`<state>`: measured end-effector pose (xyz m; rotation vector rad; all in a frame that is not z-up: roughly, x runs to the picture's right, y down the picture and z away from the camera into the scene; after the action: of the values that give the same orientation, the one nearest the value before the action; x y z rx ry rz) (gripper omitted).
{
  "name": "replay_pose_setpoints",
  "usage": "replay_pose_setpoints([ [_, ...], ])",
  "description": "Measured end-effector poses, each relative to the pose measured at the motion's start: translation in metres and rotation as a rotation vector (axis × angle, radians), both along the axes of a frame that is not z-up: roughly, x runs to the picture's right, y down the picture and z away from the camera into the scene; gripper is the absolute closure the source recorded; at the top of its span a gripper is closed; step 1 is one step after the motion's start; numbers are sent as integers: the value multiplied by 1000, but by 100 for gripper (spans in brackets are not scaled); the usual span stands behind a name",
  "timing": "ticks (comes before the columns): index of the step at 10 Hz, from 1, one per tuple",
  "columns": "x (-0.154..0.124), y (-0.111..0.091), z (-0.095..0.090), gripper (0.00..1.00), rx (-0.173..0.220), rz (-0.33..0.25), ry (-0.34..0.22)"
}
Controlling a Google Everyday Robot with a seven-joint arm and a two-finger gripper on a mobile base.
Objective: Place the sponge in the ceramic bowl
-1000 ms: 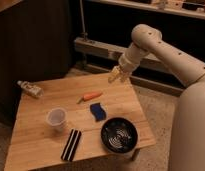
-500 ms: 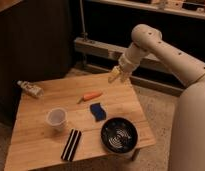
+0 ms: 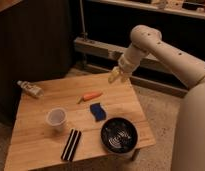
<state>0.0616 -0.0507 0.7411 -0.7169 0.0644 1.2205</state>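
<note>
The deep-blue sponge (image 3: 97,111) lies flat on the wooden table (image 3: 41,105), right of its middle. Just in front of it and to the right, near the table's front right corner, sits the black ceramic bowl (image 3: 104,136) with pale swirl lines inside and nothing in it. My gripper (image 3: 116,76) hangs in the air over the table's far right edge, beyond the sponge and well above it. It holds nothing that I can see. The white arm reaches in from the right.
An orange carrot (image 3: 91,96) lies just behind the sponge. A translucent white cup (image 3: 56,119) stands left of the sponge, with a black-and-white striped block (image 3: 71,144) at the front edge. A small bottle (image 3: 30,88) lies at the far left corner. Dark shelving stands behind the table.
</note>
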Motion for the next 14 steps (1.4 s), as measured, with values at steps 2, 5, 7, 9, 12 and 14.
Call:
replay_pose_setpoints([
  [2,-10,5,-2,44,104,24,27],
  [5,-6,20,13,44,85,93,8],
  [7,-5,27,23,44,31,110,-19],
  [9,-14,38,38,44,-8,82,-28],
  [12,-29,68,55,44,-22,29,8],
  [14,-29,86,64,44,-33,24,11],
])
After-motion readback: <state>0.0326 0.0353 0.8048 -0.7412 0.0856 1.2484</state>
